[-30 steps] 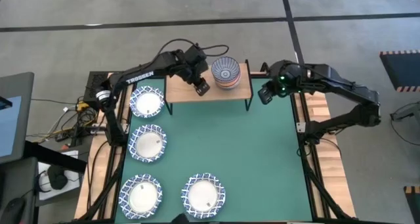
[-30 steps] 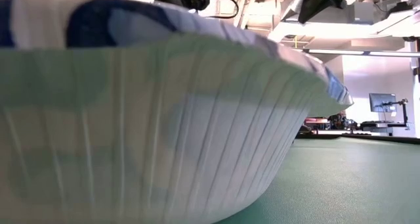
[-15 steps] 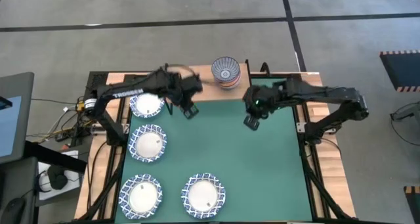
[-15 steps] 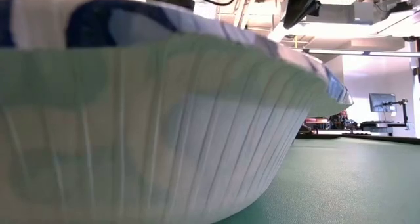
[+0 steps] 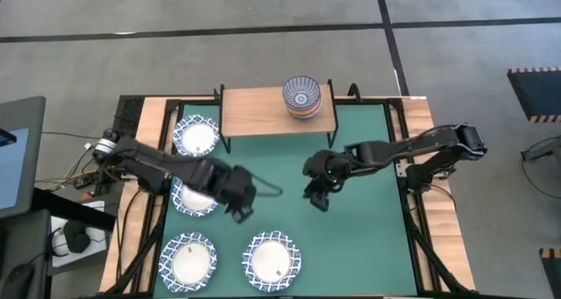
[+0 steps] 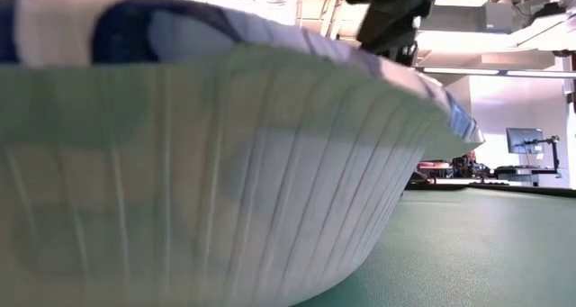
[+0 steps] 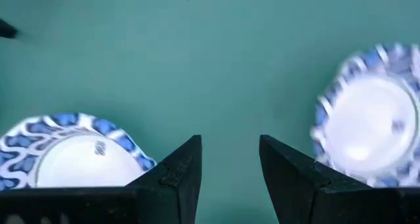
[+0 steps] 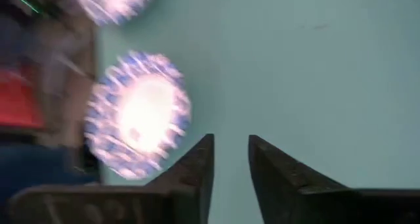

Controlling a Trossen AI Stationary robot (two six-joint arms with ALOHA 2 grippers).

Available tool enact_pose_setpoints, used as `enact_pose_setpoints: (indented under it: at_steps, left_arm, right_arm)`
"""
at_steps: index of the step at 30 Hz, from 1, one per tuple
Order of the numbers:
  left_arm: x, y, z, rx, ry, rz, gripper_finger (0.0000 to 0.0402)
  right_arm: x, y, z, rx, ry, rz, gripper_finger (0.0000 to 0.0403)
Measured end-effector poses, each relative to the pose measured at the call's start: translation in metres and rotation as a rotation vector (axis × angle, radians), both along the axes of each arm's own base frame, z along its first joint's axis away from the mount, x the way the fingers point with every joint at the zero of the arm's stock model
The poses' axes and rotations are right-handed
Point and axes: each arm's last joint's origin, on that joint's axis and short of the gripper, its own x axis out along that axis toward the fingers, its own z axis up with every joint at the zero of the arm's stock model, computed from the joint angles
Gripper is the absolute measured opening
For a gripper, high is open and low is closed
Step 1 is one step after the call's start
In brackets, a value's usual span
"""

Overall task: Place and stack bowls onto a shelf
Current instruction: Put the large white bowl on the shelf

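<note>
No readable writing or brand marks on anything at this moment.

Shelf (image 5: 277, 111) stands at the far edge of the green mat (image 5: 359, 238), wooden top mostly bare. One stack of small bowls (image 5: 301, 97) sits on its right part, blue-grey ray-patterned bowl on top, a red edge showing below; the rest of the plank to the left is free.

Four lattice-rim bowls on the mat's left side: far-left bowl (image 5: 195, 138) just beside the shelf's left leg, second bowl (image 5: 195, 194) partly under the left arm, near-left bowl (image 5: 190, 260), and near-centre bowl (image 5: 273, 260). In the low view one lattice-rim bowl (image 6: 207, 163) fills most of the frame right at the camera, blocking the table beyond.

Left gripper (image 5: 241, 210) is over the mat between the second bowl and the near-centre bowl, not touching either. Its wrist view shows the fingers (image 7: 180, 178) moderately apart, nothing between them, bare mat ahead, a bowl to each side.

Right gripper (image 5: 316, 196) hangs over mid-mat, well apart from all bowls. Its fingers (image 8: 197, 168) show a narrow gap, empty, with a blurred lattice bowl off to one side.

Mat centre and whole right half are open. The two grippers are near each other with bare mat between. Cables (image 5: 96, 163) lie off the table's left edge.
</note>
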Motion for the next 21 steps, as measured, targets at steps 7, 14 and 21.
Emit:
enact_pose_setpoints:
  at_steps: [7,14,21]
  left_arm:
    - [0.005,-0.030,0.000,0.067,-0.118,-0.160,0.0138]
    - [0.009,-0.038,0.002,0.101,-0.183,-0.298,0.0138]
    - [-0.006,-0.061,0.003,0.128,-0.173,-0.458,0.0138]
  right_arm:
    - [0.001,0.022,-0.040,0.118,-0.066,-0.108,0.0203]
    - [0.019,0.063,-0.087,0.177,0.028,-0.128,0.0219]
    - [0.035,0.095,-0.121,0.221,0.081,-0.132,0.0219]
